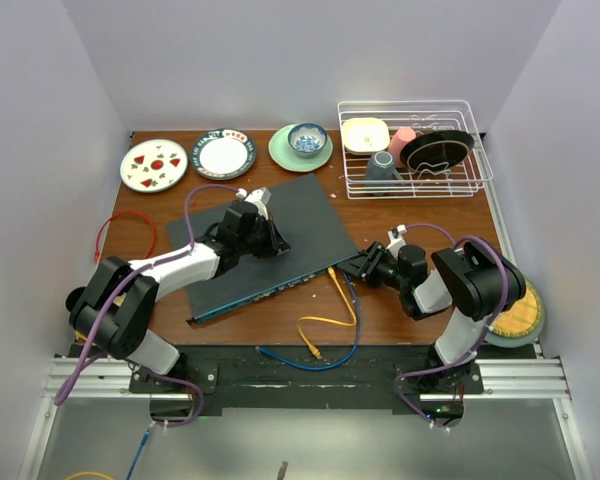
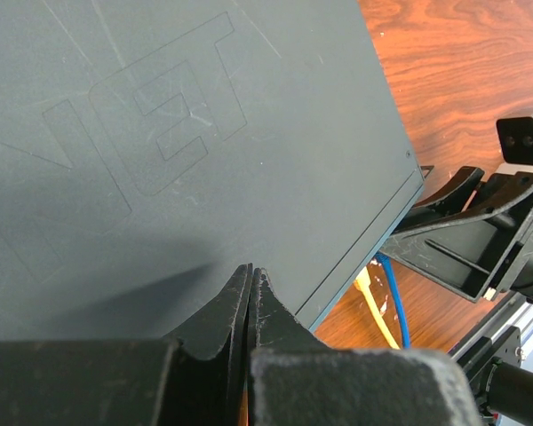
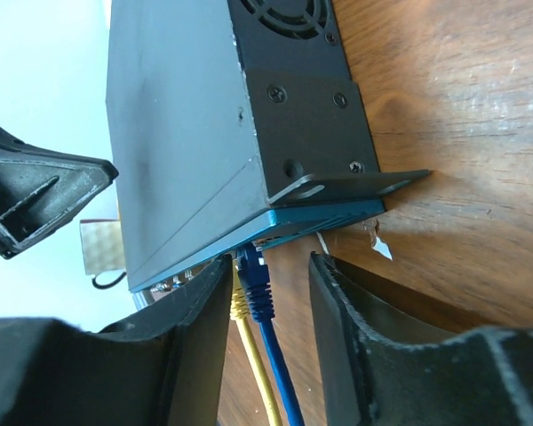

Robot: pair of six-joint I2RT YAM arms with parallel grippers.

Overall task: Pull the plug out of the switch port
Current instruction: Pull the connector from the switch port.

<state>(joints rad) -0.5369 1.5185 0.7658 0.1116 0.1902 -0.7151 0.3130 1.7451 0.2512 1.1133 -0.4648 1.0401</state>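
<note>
The switch (image 1: 302, 215) is a broad flat black box lying at an angle mid-table. My left gripper (image 1: 277, 242) is shut, and its fingertips (image 2: 251, 273) rest on the switch's top (image 2: 178, 133). A blue plug (image 3: 258, 280) and a yellow plug (image 3: 239, 300) sit side by side in ports at the right end of the bluish front edge (image 3: 320, 216). My right gripper (image 3: 271, 266) is open around both plugs. Its left finger (image 3: 200, 306) lies against the yellow one. Its right finger (image 3: 338, 302) stands apart from the blue one.
The blue cable (image 1: 350, 345) and yellow cable (image 1: 330, 320) trail toward the near edge. A red cable (image 1: 102, 238) lies at the left. Plates (image 1: 154, 163) and a bowl (image 1: 307, 139) line the back, with a dish rack (image 1: 412, 150) at the back right. Another plate (image 1: 525, 315) sits at the right edge.
</note>
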